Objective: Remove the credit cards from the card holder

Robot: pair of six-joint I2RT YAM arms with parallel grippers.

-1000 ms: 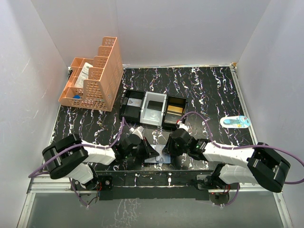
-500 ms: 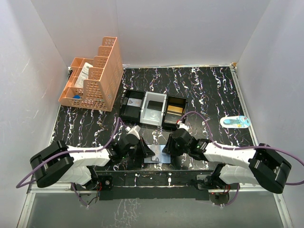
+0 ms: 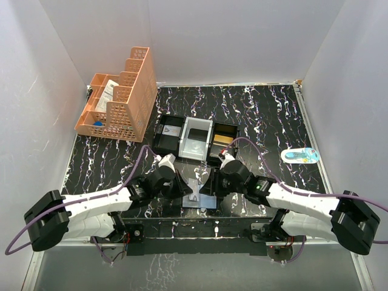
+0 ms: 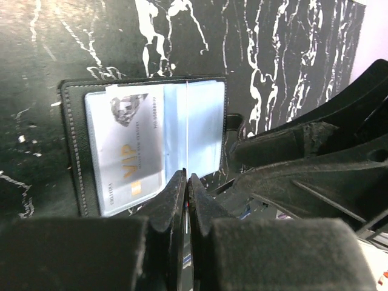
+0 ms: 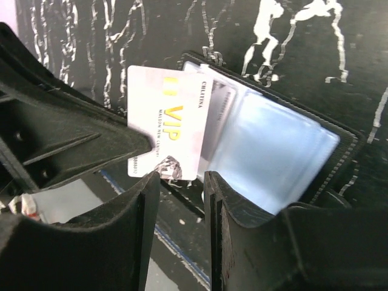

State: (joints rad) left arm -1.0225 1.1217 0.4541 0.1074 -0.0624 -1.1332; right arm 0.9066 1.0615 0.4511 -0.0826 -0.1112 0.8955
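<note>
Grey-blue and lying open, the holder [image 4: 203, 127] rests flat at 6 o'clock on the table [image 3: 267, 115], close to the arm bases and between the two grippers.

The left gripper [image 4: 187, 182] points in from 8 o'clock. Its jaws are shut on a VIP card above the holder, and a thin pale line from the tips is this card seen edge-on.

The right gripper [image 5: 180, 182] points in from 4 o'clock with its jaws apart. The lower edge of the same silver VIP card [image 5: 167, 127] sits at the gap, but as I read it nothing is clamped there.

This card is out of its pocket, held up by the left gripper, and under it one more card edge seems to show. So I judge the task is in its first part. The holder is opened, one card is fully drawn out, and no card lies free beside the holder.

Further, at the centre, the tray [image 3: 183, 138] has a yellow thing [image 3: 222, 140] in its 3 o'clock compartment. I cannot tell if it is a card. At 10 o'clock stands the basket [image 3: 130, 109].
</note>
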